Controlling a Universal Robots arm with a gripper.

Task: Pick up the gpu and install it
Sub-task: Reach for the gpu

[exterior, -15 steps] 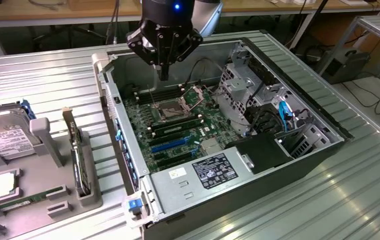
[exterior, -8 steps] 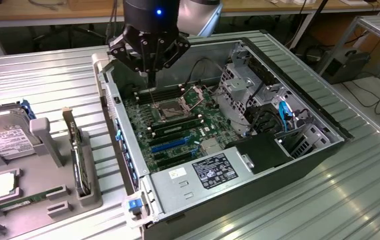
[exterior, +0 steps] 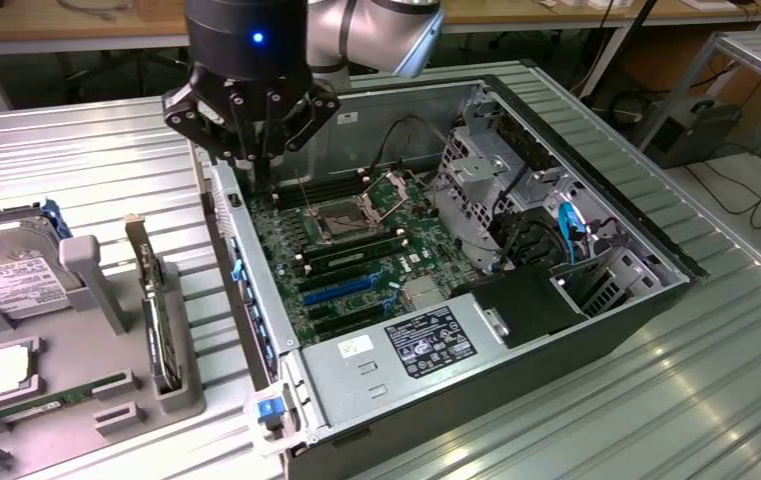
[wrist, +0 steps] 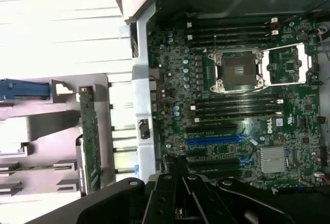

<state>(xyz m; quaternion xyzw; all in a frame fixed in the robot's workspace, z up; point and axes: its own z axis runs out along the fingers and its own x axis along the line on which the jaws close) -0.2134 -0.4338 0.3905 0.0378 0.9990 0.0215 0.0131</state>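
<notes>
The gpu [exterior: 160,320] stands on edge beside the case [exterior: 514,400]
Empty fingers [exterior: 260,160] together above the case; probably light, stiff, fragile (pinch its top edge).

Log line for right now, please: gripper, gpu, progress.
gripper shut, holding nothing, above motherboard edge | gpu standing in gray rack, apart from gripper | gpu not yet installed

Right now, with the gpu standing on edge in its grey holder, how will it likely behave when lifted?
The gpu is probably stiff, being a flat board. Thin and upright in the grey holder, it may tip once freed. Its bare circuit board looks fragile.
</notes>
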